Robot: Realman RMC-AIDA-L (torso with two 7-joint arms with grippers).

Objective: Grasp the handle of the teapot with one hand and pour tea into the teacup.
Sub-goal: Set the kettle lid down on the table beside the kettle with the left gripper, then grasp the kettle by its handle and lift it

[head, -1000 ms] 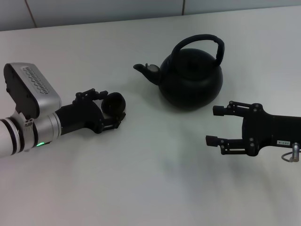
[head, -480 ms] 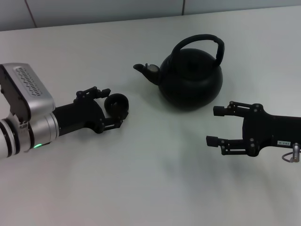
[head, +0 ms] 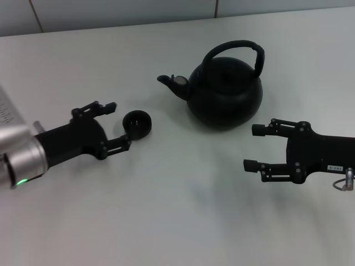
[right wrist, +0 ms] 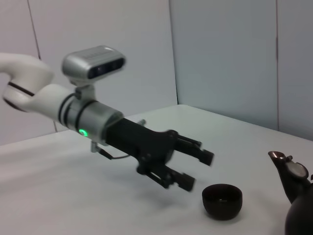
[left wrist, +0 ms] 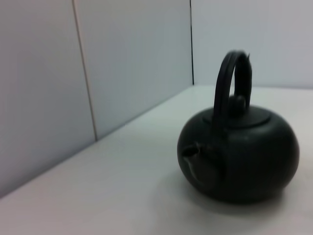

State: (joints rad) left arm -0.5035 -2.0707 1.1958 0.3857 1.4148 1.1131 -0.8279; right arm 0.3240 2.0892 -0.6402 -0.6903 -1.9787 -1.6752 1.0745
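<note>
The tiny round black teacup [head: 136, 123] is set on the white tabletop [head: 166, 221] just below the spout of the squat matte black teapot [head: 224, 94], toward the far edge, while the left tool [head: 113, 124] and right tool [head: 252, 147] are spread, released, gripping nothing.

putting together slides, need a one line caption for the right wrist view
Left gripper, open, hovers just beside the empty teacup on the white table, teapot spout at the frame's edge.

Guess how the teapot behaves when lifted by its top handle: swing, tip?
The teapot looks rigid and probably heavy: squat, wide, matte body. Held by the arched handle, it would likely hang fairly level, though the spout side may dip slightly.
</note>
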